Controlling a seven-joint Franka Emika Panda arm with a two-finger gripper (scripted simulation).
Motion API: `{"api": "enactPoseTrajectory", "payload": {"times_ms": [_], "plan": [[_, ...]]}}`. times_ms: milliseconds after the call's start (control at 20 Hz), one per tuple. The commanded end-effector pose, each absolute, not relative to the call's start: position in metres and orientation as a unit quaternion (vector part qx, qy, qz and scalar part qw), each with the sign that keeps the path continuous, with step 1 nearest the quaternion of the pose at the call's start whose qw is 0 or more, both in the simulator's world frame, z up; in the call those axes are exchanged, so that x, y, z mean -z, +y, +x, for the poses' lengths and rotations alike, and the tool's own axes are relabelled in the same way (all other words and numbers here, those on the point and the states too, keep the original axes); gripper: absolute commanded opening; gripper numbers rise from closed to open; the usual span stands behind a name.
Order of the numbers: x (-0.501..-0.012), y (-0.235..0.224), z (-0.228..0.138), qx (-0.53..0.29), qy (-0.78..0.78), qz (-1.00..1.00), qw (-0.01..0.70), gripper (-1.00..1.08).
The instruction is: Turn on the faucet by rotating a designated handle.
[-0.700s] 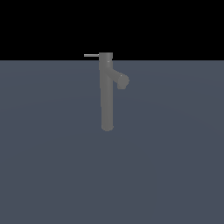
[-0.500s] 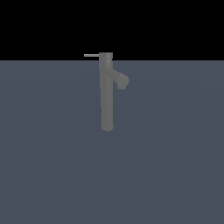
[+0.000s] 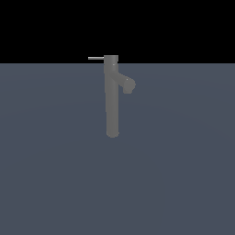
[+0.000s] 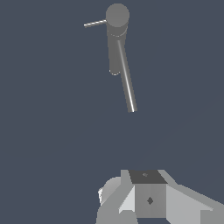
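Note:
The faucet (image 3: 112,98) is a tall dull-grey column standing on the flat grey-blue ground, with a stubby angled spout (image 3: 127,84) branching off toward the exterior view's right. The handle (image 3: 95,58) is a thin light-grey rod sticking out level from the top cap toward the exterior view's left. The wrist view looks down on the faucet (image 4: 117,17) and the handle (image 4: 95,23) from above and some way off. Only grey blocky parts of my gripper (image 4: 146,194) show at that picture's edge, well apart from the faucet. Its jaws are not clear. The exterior view shows no arm.
Flat grey-blue ground (image 3: 183,174) stretches around the faucet on all sides, under a black background. No other object shows in either view.

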State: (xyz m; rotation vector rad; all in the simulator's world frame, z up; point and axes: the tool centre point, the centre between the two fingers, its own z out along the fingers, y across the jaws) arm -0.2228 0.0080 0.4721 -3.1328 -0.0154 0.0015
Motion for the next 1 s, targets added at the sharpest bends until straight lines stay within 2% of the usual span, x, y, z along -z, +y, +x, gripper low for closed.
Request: {"api": "enactPoseTrajectory", "payload": {"times_ms": [0,950], "plan": [[-0.463,0.010,-0.209,-0.001,-0.010,-1.000,0.004,-1.00],[-0.371,0.041,-0.069,0.000,-0.064,-0.998,0.003,-1.00]]}}
